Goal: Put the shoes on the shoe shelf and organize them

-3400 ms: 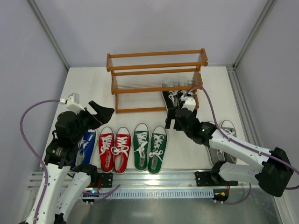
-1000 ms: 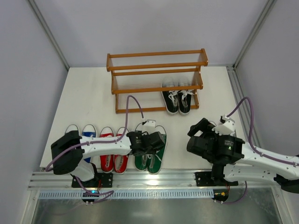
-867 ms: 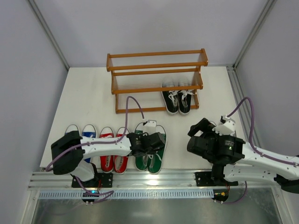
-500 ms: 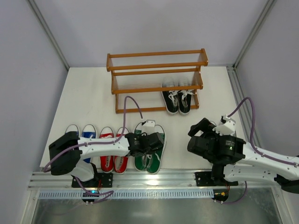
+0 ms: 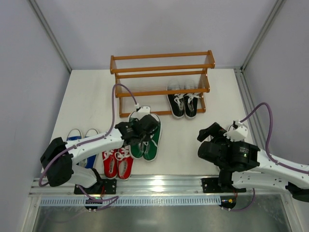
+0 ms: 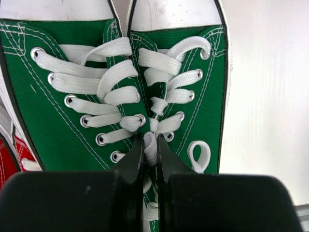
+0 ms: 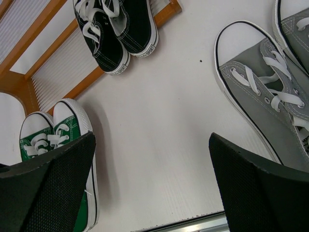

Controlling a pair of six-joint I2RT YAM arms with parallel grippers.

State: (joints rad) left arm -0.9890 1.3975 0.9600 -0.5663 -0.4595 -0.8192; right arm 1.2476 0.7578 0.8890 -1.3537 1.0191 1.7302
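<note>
Nearest, well in front of the shoe shelf (image 5: 161,72) and toward its left end, the red shoes (image 5: 118,164) and blue shoes (image 5: 84,145) lay side by side on the white bench (image 5: 96,96), the blue pair partly under the left arm. In front of the shelf's right end, the right claw (image 7: 152,142) hung released, its jaws wide apart, beside the grey shoes (image 7: 270,96). Closer to the shelf, before its middle, the left claw (image 6: 149,153) was clenched on the green shoes (image 5: 146,137), pinching their inner edges together at the laces. The black shoes (image 5: 184,105) rested at the shelf's bottom level, at its right end.
</note>
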